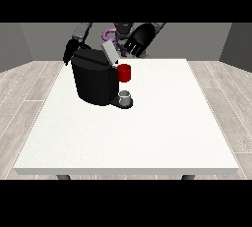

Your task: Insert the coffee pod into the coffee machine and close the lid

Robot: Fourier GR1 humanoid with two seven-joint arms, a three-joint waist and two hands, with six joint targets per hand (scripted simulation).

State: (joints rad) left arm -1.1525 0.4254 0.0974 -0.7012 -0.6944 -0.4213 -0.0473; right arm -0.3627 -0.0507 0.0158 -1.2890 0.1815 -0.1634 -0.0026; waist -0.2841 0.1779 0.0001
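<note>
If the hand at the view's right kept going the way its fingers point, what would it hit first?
Probably the raised grey lid of the coffee machine: the hand at the view's right angles down towards it. Depth is unclear.

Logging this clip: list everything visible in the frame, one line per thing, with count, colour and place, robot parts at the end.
table: one, white, fills the middle of the view.
coffee machine: one, black, on the table's far part towards the view's left.
lid: one, grey, raised at a slant above the machine's top.
red part: one, red, at the machine's front towards the view's right; whether it is the coffee pod cannot be told.
cup: one, grey, on the machine's base below the red part.
floor: pale wood planks, around the table.
hand at the view's left: one, black, behind the machine's upper corner.
hand at the view's right: one, black, above the table's far edge, just right of the lid.
</note>
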